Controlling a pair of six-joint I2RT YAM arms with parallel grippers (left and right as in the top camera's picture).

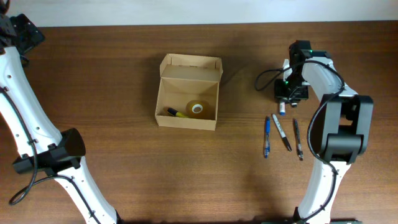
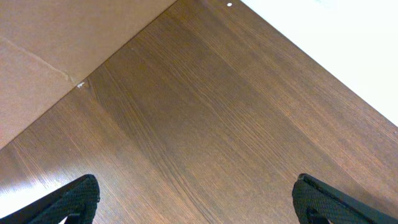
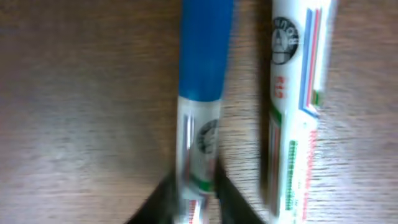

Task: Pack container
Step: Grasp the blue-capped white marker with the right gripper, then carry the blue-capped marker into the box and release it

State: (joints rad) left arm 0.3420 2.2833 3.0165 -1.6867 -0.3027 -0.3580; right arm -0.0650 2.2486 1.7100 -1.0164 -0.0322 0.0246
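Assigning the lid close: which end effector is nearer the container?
Right. The right end effector is right of the container, by the pens; the left end effector is at the table's far-left corner.

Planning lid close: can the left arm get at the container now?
Likely yes: left tool is open, only bare table lies between it and the container; right arm is off by the pens.

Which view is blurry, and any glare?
Right wrist: blurred, blue-capped pen and white marker both soft. Left wrist: sharp wood grain, sheen on the table lower left. Overhead: sharp, even light, faint shadow right of the box.
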